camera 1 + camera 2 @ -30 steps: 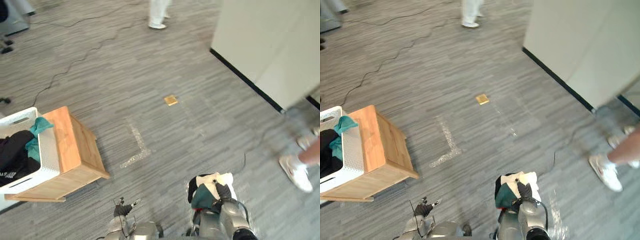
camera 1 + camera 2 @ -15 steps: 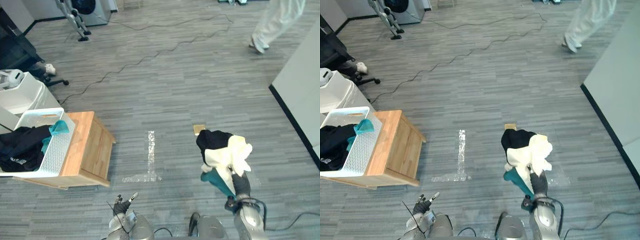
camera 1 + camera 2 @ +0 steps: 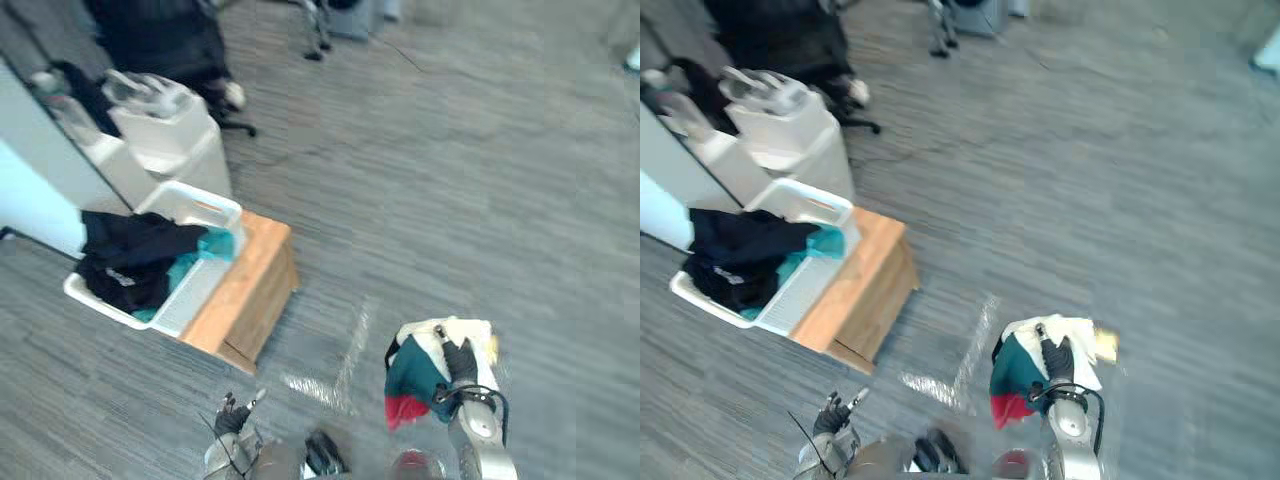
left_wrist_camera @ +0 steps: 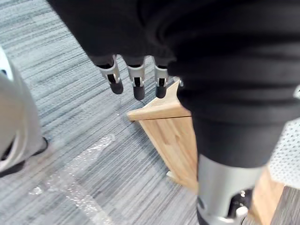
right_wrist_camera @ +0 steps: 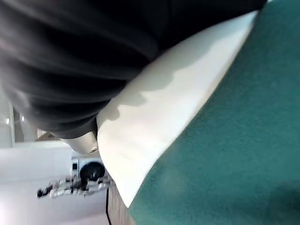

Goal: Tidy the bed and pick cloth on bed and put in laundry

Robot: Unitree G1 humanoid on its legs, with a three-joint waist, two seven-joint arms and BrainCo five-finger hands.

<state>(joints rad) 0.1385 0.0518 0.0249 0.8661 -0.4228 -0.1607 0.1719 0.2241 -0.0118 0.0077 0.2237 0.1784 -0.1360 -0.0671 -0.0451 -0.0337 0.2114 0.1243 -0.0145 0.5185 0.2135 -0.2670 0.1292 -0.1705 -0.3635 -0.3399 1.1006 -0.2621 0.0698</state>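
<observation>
The right hand is low and near the robot, its dark fingers curled over a soft bundle of clothes. The bundle is cream, teal, black and a fold of red, and it hangs clear of the floor. The floor is grey and streaked, with wide open room ahead and to the right. To the left stands a low wooden stand with square edges. A white perforated laundry basket sits on its tabletop and overhangs the far edge, heaped with black cloth and teal cloth. A white bin crowds in behind the basket. Shiny tape strips lie on the floor between the stand and the bundle. The left hand is low, its fingers straight and holding nothing, near the stand's corner.
</observation>
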